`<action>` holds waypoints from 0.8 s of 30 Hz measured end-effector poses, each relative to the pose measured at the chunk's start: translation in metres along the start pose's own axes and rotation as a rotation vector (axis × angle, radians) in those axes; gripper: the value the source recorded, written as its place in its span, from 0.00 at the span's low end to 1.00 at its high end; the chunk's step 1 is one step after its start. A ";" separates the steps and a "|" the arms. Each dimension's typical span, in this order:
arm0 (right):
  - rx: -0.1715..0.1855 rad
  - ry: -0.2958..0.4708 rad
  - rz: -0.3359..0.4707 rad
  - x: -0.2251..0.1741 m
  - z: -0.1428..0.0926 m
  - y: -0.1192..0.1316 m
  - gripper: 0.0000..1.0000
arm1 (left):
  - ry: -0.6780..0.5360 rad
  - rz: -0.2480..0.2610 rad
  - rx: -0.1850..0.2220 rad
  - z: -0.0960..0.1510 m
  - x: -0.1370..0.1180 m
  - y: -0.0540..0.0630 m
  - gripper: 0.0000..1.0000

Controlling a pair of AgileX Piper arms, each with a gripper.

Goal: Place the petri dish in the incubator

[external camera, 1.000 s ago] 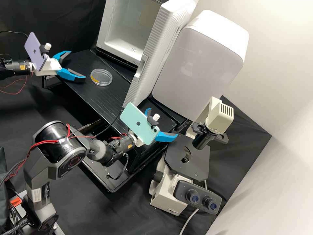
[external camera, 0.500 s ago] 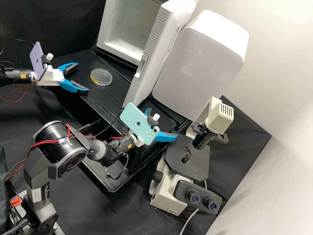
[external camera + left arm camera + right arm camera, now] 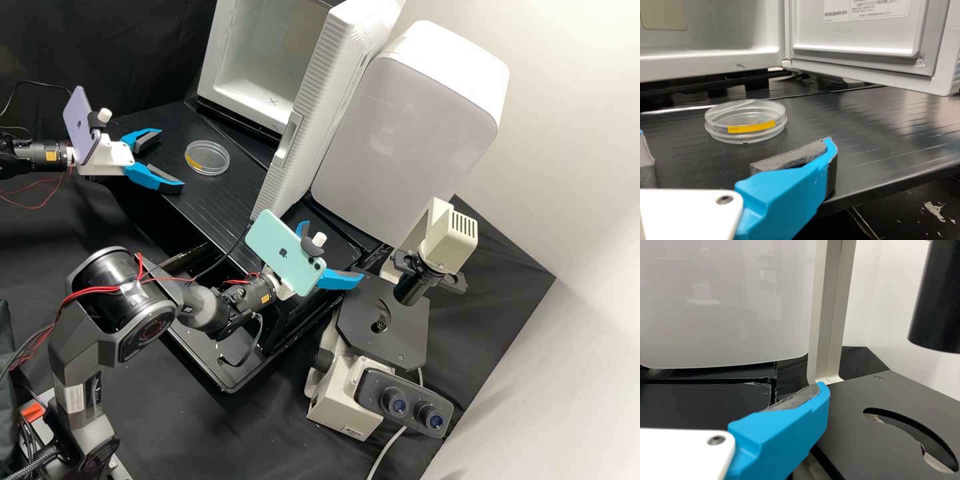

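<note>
A clear, lidded petri dish with a yellow label lies on the black shelf in front of the white incubator, whose door stands open. My left gripper hovers open just left of the dish, low over the shelf's edge. In the left wrist view the petri dish lies a short way beyond my left gripper, between the lines of its blue fingers. My right gripper is open and holds nothing, low beside the microscope stage; one of its fingers shows over the stage.
A large white box stands right of the incubator door. The microscope sits at the front right, with its head above the stage. Black cloth covers the bench around the shelf.
My left gripper has moved down and to the right, closer to the petri dish. The right arm and the dish have not moved.
</note>
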 end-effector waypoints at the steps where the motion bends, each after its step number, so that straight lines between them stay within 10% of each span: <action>1: 0.000 0.000 0.000 0.000 0.000 0.000 1.00 | 0.002 0.002 0.000 0.000 0.002 0.000 1.00; 24: 0.000 0.000 0.000 0.000 0.000 0.000 1.00 | -0.036 0.017 0.038 0.000 0.045 0.017 1.00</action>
